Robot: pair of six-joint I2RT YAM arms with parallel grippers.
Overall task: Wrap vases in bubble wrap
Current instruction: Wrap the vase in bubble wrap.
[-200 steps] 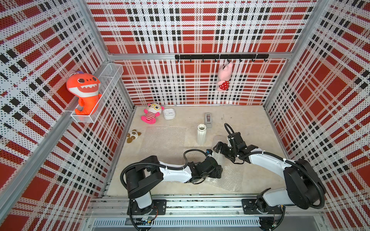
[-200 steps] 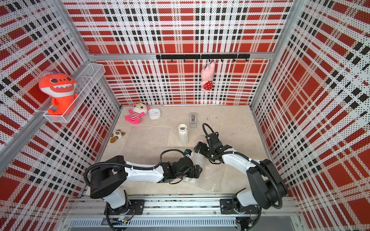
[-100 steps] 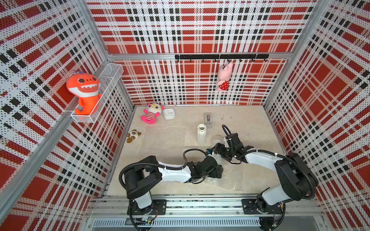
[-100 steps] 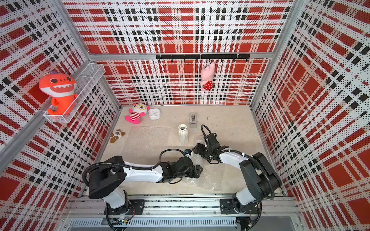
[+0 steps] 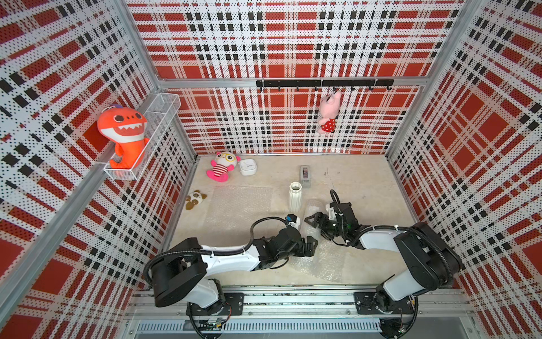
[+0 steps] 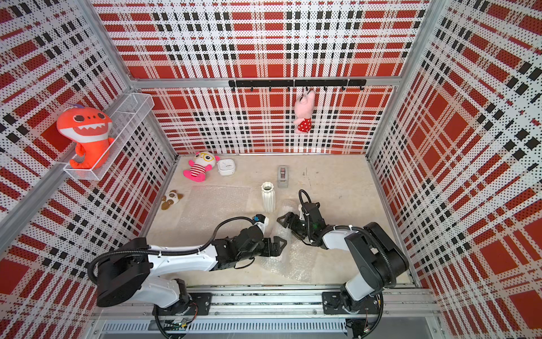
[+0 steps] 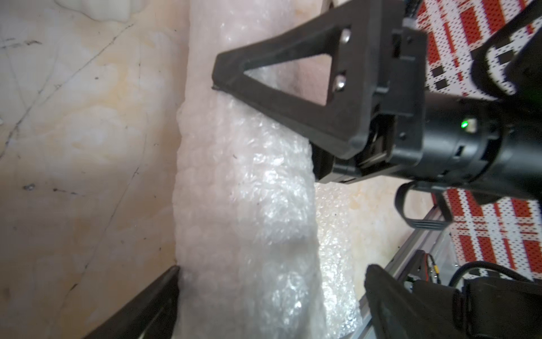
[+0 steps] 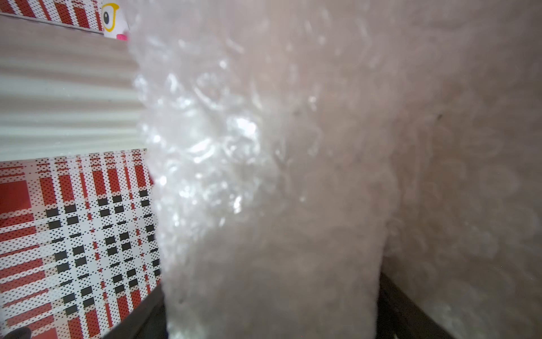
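A beige, stone-patterned bench (image 5: pixel 366 182) sits inside red plaid walls. Two black-and-white robot arms extend over it from its near edge.

A flat sheet of bubble wrap (image 5: pixel 240 202) lies beside the upright vase (image 5: pixel 295 198), on the left arm's side. On the vase's other side, just beside its foot, a bubble-wrap roll (image 5: pixel 311 208) lies on the bench and runs from the vase toward the arms' bases. Its loose tail (image 5: pixel 327 261) spreads flat along the roll's side, on the right arm's side. What the roll holds cannot be made out.

The vase is white, ribbed and bare, and neither arm touches it.

The right gripper (image 5: pixel 313 226) grasps the roll partway along. In the right wrist view the wrap fills the gap between its fingers, and in the left wrist view one finger (image 7: pixel 278 105) presses on the roll.

The left gripper (image 5: pixel 314 246) straddles the end farther from the vase, released. Its fingers (image 7: pixel 140 308) are spread wide, one against the roll's side and the other clear of it.

A grey tape dispenser (image 5: pixel 305 176) stands just behind the vase.
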